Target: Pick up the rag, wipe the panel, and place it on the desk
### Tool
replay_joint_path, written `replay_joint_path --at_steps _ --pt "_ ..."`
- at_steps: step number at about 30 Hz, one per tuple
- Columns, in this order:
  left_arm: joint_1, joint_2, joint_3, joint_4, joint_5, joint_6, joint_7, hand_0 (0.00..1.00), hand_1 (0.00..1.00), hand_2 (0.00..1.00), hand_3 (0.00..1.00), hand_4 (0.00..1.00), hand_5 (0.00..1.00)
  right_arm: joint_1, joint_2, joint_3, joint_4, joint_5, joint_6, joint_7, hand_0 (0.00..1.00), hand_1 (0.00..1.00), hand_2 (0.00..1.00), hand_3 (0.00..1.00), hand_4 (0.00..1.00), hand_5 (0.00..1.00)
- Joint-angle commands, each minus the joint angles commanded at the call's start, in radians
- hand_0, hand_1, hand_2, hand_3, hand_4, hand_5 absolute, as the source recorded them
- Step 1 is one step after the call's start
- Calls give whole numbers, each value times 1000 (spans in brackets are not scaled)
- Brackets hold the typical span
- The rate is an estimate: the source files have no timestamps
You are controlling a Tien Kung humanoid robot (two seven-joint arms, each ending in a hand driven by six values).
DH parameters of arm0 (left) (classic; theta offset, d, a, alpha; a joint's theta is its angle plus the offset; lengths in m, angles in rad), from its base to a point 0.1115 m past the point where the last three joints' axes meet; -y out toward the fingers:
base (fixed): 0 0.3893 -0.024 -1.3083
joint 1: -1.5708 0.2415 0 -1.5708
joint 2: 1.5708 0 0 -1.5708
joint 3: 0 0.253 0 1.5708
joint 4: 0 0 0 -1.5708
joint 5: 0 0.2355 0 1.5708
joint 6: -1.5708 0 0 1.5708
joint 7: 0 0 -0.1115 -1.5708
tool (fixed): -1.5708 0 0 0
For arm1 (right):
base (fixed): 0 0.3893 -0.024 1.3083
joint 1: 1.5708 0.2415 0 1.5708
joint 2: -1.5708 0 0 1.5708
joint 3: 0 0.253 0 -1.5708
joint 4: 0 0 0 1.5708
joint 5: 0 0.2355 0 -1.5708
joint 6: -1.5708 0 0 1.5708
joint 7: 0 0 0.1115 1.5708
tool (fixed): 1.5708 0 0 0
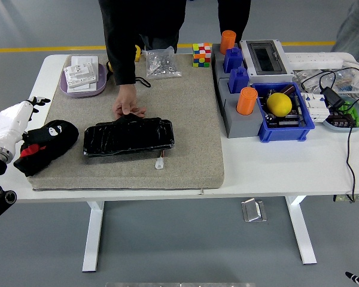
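One left hand is seen at nine o'clock, fingers loose and holding nothing, touching the black rag bunched on the mat's left edge; being soft, light and floppy, it is best pinched at its raised middle; farther in, the glossy panel is steadied by a person's hand

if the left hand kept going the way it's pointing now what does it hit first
Most likely the black rag: the left hand points right across the mat, and the rag lies just beside it. Height above it is unclear.
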Motion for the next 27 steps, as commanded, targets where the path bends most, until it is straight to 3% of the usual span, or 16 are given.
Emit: replay_joint_path --at_steps 9,27 --pt "-4 -20 30 15 -9 3 -7 535 718 812 816 873 459 -3 1 6 1 -3 -1 1 770 616 711 626 998 552" --pt "-25 -70 85 126 -49 13 -29 538 719 814 820 876 465 -5 1 -12 -1 1 2 -1 771 615 710 627 998 551"
